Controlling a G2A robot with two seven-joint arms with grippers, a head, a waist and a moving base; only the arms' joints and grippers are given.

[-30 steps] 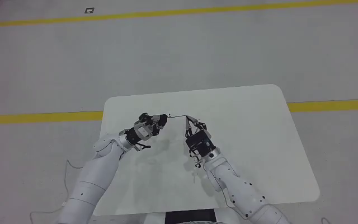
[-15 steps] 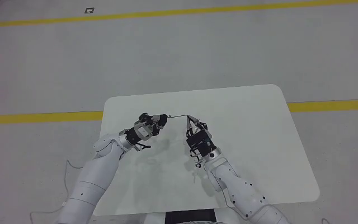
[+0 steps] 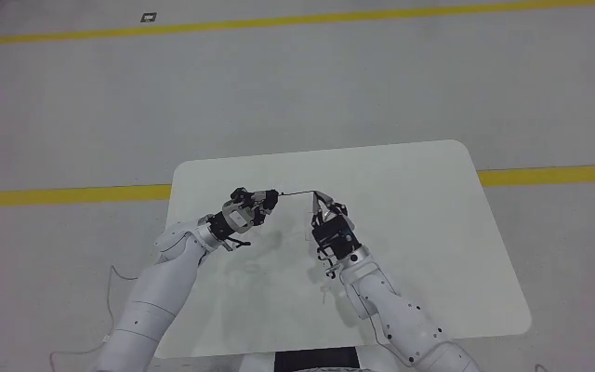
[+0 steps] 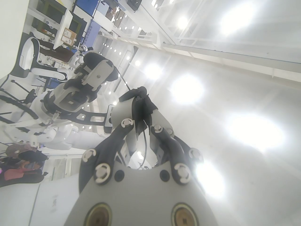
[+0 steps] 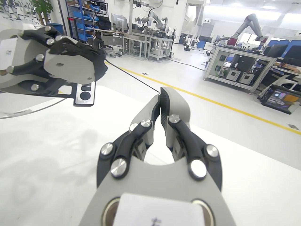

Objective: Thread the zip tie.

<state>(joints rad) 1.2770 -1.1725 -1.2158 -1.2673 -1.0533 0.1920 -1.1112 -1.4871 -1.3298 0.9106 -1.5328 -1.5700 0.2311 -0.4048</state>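
A thin black zip tie (image 3: 296,192) stretches in the air above the white table (image 3: 418,186) between my two grippers. My left gripper (image 3: 267,197) is shut on one end of it; in the left wrist view the black strap (image 4: 141,109) runs between the shut fingers of this gripper (image 4: 140,95). My right gripper (image 3: 322,198) is shut on the other end. In the right wrist view the strap (image 5: 131,75) leads from the left gripper (image 5: 98,59) straight into the right gripper (image 5: 160,97).
The table (image 5: 47,130) spreads bare under both arms, with its rounded far corner (image 3: 460,149) to the right. Yellow floor lines (image 3: 279,20) run beyond the table.
My right gripper's fingers, spread apart a second ago, have come together on the free end of the zip tie. The left arm has stayed where it was.
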